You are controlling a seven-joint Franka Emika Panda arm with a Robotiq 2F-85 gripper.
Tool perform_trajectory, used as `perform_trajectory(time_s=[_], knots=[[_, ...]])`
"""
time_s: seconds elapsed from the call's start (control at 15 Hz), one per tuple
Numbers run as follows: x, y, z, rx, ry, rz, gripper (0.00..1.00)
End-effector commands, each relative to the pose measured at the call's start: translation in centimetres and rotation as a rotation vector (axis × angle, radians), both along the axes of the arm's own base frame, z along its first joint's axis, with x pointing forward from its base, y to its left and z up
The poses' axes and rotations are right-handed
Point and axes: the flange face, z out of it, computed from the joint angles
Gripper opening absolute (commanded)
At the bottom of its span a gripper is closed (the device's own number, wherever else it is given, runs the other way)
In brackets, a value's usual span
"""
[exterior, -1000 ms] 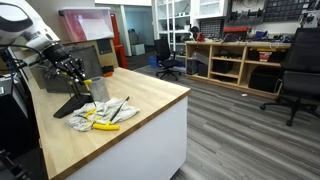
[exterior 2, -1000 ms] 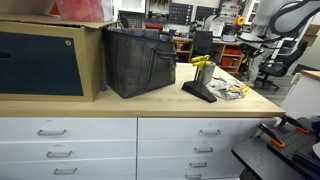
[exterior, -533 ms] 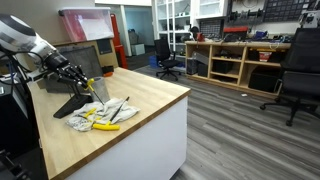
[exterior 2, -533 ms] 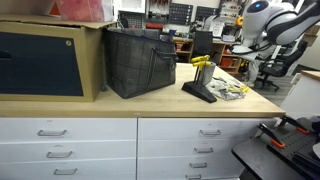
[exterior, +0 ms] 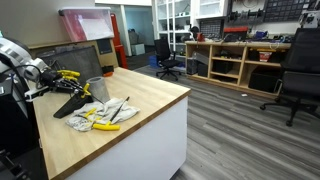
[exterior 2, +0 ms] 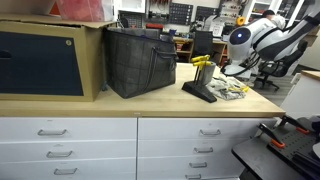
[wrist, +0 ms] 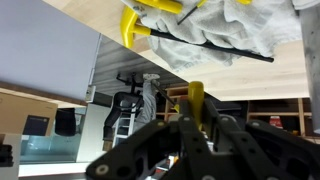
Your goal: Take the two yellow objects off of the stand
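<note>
My gripper [wrist: 196, 120] is shut on a yellow-handled tool [wrist: 195, 100], whose handle stands between the fingers in the wrist view. In an exterior view the gripper [exterior: 48, 77] holds this yellow tool [exterior: 68, 73] over the right end of the dark slanted stand [exterior: 72, 103]. In an exterior view the stand [exterior 2: 200, 92] stands on the wooden counter with a yellow tool [exterior 2: 202, 62] at its top, and the arm [exterior 2: 250, 40] is behind it to the right.
A grey metal cup [exterior: 97, 88] stands by the stand. A white cloth [exterior: 100, 113] with longer yellow-handled tools [exterior: 105, 125] lies near the counter's front edge, and also shows in the wrist view [wrist: 215, 30]. A dark bag [exterior 2: 140, 62] and a box [exterior 2: 45, 60] stand on the counter.
The gripper has moved down, with a yellow tool in it. The arm has come further into the side view.
</note>
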Motion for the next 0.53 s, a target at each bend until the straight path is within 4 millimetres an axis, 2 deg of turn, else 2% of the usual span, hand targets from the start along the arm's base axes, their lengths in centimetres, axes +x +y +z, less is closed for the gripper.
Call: perform_trajectory(time_s=[0.0,0.2,0.47], knots=[[0.3,-1.2,-2.1,-0.074,0.016,0.028,0.04],[0.3,-2.4,-3.5,-0.117,0.039,0.053,0.04],[-0.1,-2.6,-4.8,-0.18,0.051,0.093,0.04]])
